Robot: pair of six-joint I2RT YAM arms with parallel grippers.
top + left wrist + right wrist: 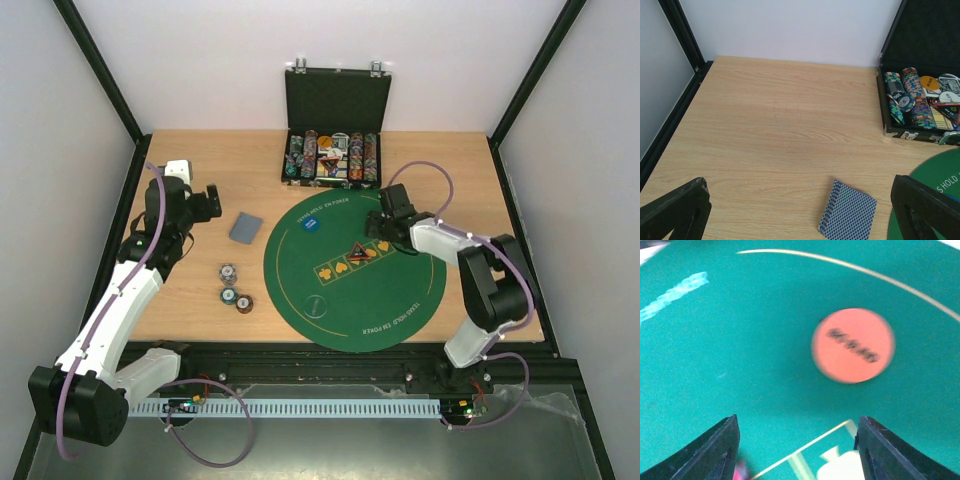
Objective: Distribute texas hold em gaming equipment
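A pale wood table (200, 160) stands between white walls (300, 40) and black posts (103, 70). A round green mat (350, 300) covers its middle, and an open black case (335, 95) sits at the far edge. The deck (246, 228) lies on bare wood just left of the mat, with the chips (232, 285) nearer. A blue button (313, 225) and an orange button (853, 345) rest on the felt. The left claw (203, 204) is spread wide above the wood, holding nothing. The right claw (797, 422) is spread over the mat by the orange button.

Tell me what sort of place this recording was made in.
Most likely a robotics lab test cell, not a card room: a wooden table boxed in by white panels and a black frame, with robot arms bolted at its near edge and a green poker mat laid on it.
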